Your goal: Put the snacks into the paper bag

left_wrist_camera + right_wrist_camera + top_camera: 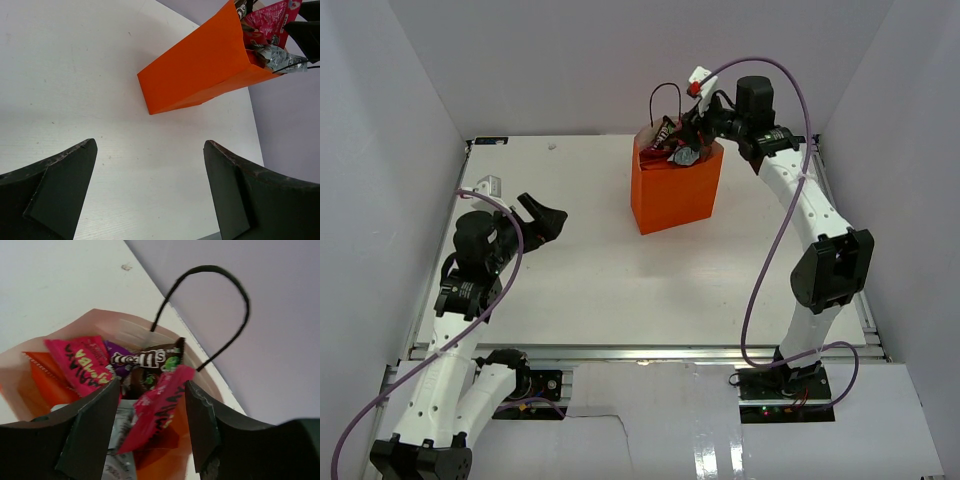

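**STATUS: RIGHT GRIPPER AT BAG MOUTH, LEFT GRIPPER IDLE**

The upright bright orange paper bag [675, 195] stands on the white table [590, 270] towards the far right; one thin black loop handle [210, 270] rises above its rim. The right gripper [688, 138] is positioned directly over the bag mouth; its jaws are parted. A crinkly pink packet [160, 410] lies between them, tilted, with its upper corner against the right-hand finger [200, 420] and a visible gap on the other side; it is not clamped. The packet rests on the other snacks inside the bag: a second pink packet [82, 365] with yellow lettering; a dark brown wrapper [147, 360] with white lettering; a purple wrapper [116, 351] partly hidden behind it; an orange-red packet [47, 380] at the left wall; a silver wrapper [272, 55] near the top edge.

The left gripper [545, 218] hovers over the left side of the table, well apart from the bag; its jaws are spread wide with nothing between them.
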{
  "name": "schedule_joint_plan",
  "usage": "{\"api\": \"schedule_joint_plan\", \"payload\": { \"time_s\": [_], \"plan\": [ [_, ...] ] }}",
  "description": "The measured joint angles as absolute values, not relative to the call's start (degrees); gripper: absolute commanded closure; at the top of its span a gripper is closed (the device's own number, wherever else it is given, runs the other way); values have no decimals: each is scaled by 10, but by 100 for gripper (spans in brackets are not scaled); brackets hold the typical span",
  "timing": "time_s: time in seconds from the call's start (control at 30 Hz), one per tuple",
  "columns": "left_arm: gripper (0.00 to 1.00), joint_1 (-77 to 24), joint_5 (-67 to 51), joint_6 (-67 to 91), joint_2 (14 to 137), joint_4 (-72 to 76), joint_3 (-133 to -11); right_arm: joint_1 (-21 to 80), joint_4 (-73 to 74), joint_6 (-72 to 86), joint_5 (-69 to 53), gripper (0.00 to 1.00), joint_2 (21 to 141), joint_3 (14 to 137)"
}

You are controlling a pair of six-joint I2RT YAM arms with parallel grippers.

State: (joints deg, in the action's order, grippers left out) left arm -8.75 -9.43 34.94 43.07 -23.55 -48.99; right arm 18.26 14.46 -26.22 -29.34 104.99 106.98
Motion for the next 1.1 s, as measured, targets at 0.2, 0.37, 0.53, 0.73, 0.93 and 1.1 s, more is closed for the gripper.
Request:
{"api": "schedule_joint_plan", "payload": {
  "time_s": [0.2, 0.37, 0.53, 0.73, 0.93, 1.1],
  "plan": [
    [2, -88, -95, 344, 439, -235, -488, 196, 152, -259, -318, 36, 1036, 1052],
    [2, -88, -99, 324, 439, -231, -488, 160, 153, -179, -322, 4, 1028, 1087],
    [2, -88, -107, 304, 430, -217, -488, 80, 145, -118, -316, 10, 967, 1070],
    [2, -88, -119, 284, 421, -203, -488, -18, 141, -55, -302, 10, 844, 921],
    [2, -88, -112, 258, 395, -199, -462, -48, 172, -39, -202, 10, 696, 658],
    [2, -88, -105, 247, 376, -201, -434, -49, 217, -31, -130, 10, 570, 533]
  ]
}}
